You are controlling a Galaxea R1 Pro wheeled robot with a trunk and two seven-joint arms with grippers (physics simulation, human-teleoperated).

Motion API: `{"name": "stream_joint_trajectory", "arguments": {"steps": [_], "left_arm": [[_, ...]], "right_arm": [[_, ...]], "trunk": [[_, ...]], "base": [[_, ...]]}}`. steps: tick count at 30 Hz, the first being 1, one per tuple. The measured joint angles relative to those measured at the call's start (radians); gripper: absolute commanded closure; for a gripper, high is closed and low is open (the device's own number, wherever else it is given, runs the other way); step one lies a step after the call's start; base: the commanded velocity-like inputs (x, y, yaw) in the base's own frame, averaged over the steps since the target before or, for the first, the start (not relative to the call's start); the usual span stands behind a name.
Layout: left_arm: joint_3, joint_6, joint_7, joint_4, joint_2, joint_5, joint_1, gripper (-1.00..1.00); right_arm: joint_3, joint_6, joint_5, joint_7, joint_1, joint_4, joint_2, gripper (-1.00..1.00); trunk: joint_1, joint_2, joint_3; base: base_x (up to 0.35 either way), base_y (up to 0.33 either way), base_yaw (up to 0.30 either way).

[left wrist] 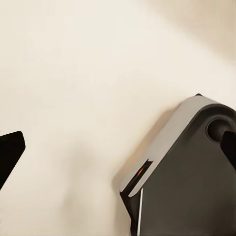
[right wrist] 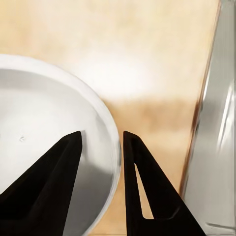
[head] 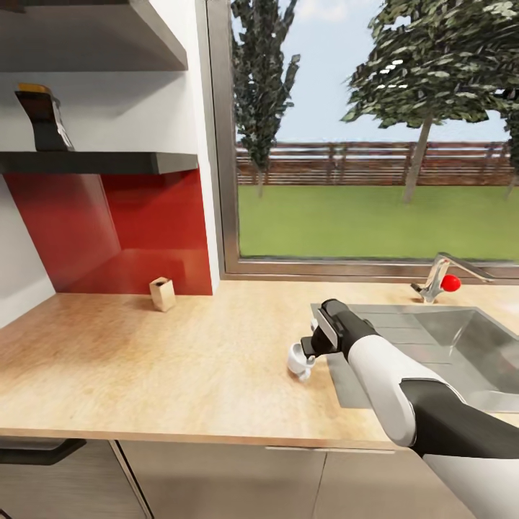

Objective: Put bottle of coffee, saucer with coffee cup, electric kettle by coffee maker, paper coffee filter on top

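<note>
Head view: right gripper [head: 301, 358] pinched the coffee cup by its rim, tilted over the kitchen countertop [head: 180, 360] beside the sink [head: 461, 346]. Cup held nothing. Bottle of coffee [head: 43, 117] stood on shelf [head: 101, 162]. Left fingers: open, holding nothing.

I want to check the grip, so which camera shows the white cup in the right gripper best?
The right wrist view: the coffee cup looms large, its rim pinched between the right gripper's fingertips. The head view shows the coffee cup small, with its handle, over the kitchen countertop. The left wrist view adds nothing on it.

Head view high over countertop [head: 180, 360]; right wrist close above same countertop [right wrist: 147, 49].
</note>
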Motion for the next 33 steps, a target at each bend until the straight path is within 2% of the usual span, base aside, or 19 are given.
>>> {"name": "stream_joint_trajectory", "arguments": {"steps": [14, 20, 21, 22, 25, 33], "left_arm": [[0.000, 0.003, 0.000, 0.000, 0.000, 0.001, 0.000, -1.00], [0.000, 0.004, 0.000, -0.003, 0.000, 0.000, 0.000, -1.00], [0.000, 0.005, 0.000, -0.009, 0.000, 0.000, 0.000, -1.00], [0.000, 0.005, 0.000, -0.012, 0.000, 0.000, 0.000, -1.00], [0.000, 0.005, 0.000, -0.015, 0.000, 0.001, 0.000, -1.00], [0.000, 0.005, 0.000, -0.017, 0.000, 0.000, 0.000, -1.00]], "right_arm": [[0.000, 0.000, 0.008, -0.010, 0.000, -0.005, 0.000, 1.00], [-0.003, 0.001, 0.017, -0.118, 0.000, -0.023, 0.002, 1.00], [-0.003, 0.001, 0.023, -0.183, 0.000, -0.049, 0.005, 1.00], [-0.005, 0.000, 0.014, -0.209, 0.000, -0.064, 0.006, 1.00], [-0.006, 0.000, 0.006, -0.248, 0.000, -0.087, 0.008, 1.00], [-0.005, 0.000, 0.004, -0.262, 0.000, -0.095, 0.007, 1.00]], "trunk": [[-0.054, 0.098, 0.044], [-0.077, 0.140, 0.063], [-0.081, 0.147, 0.066], [-0.084, 0.154, 0.069], [-0.096, 0.175, 0.079], [-0.127, 0.231, 0.107]], "base": [[0.000, 0.000, 0.000], [0.000, 0.000, 0.000], [0.000, 0.000, 0.000], [0.000, 0.000, 0.000], [0.000, 0.000, 0.000], [0.000, 0.000, -0.016]]}}
